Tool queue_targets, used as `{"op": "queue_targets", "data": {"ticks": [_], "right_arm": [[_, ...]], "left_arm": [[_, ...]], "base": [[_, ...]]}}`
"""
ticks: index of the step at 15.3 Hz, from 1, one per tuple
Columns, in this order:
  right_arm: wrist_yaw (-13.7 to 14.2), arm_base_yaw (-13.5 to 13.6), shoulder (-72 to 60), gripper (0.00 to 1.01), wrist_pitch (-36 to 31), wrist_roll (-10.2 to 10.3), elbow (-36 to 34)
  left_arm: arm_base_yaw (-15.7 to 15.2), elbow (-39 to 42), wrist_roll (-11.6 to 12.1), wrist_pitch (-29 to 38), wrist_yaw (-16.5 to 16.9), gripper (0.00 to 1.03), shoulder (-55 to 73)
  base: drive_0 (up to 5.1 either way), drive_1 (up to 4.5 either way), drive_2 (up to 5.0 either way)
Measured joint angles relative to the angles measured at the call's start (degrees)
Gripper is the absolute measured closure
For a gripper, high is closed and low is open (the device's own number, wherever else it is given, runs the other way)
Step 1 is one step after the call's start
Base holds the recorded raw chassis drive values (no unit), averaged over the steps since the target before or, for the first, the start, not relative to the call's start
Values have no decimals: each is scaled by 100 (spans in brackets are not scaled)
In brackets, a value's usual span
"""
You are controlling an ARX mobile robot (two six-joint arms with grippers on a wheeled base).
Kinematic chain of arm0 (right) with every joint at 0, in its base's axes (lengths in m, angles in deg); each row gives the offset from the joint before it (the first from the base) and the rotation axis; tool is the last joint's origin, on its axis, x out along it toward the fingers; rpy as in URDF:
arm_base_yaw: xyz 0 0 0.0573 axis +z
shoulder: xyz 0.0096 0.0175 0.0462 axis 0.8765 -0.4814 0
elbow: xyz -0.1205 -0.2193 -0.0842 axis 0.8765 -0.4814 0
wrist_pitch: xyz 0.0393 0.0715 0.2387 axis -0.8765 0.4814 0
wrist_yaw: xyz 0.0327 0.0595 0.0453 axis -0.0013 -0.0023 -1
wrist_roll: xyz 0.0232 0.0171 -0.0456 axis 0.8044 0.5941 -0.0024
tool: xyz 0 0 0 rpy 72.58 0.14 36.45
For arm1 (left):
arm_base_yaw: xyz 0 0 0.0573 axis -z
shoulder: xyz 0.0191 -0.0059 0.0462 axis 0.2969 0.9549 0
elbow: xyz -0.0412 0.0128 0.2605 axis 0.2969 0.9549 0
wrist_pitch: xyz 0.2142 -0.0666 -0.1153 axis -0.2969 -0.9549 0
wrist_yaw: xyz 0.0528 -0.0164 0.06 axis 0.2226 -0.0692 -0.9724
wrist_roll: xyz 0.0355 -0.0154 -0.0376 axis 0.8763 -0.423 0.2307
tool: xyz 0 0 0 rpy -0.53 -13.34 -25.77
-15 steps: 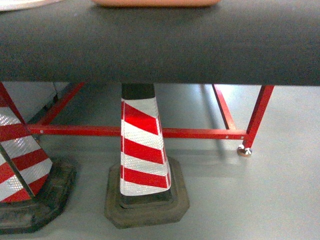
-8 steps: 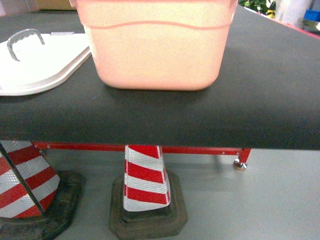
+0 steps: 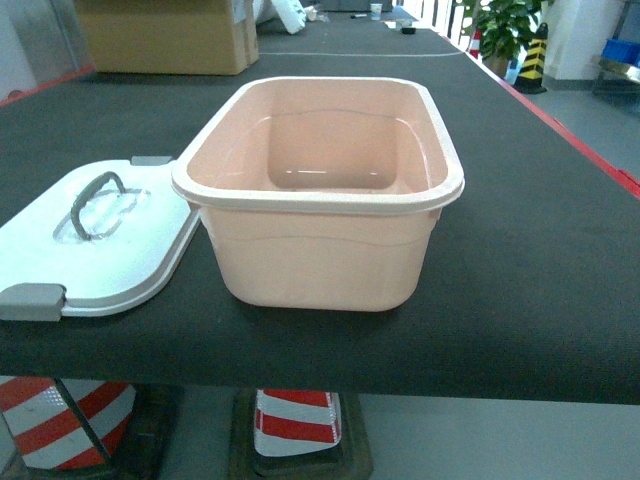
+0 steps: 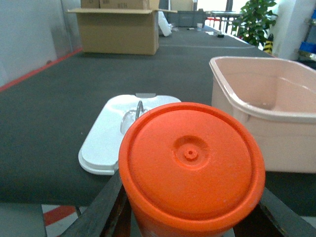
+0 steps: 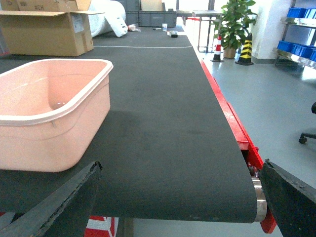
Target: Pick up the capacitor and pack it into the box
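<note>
My head camera has tilted up from the floor cones, so I am now seeing the box (image 3: 320, 190) open and empty at frame centre, ready for packing. At left the lid (image 3: 95, 245) is lying beside it. The left gripper (image 4: 190, 217) is clamping the orange capacitor (image 4: 191, 165), bottom centre. The right gripper (image 5: 177, 207) is standing spread, empty.
</note>
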Motion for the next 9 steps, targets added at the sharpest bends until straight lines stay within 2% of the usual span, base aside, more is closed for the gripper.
{"op": "queue_targets", "data": {"ticks": [9], "right_arm": [[-2,0,0,3,24,-2,0]], "left_arm": [[0,0,0,-26,-4,59,0]], "base": [[0,0,0]]}}
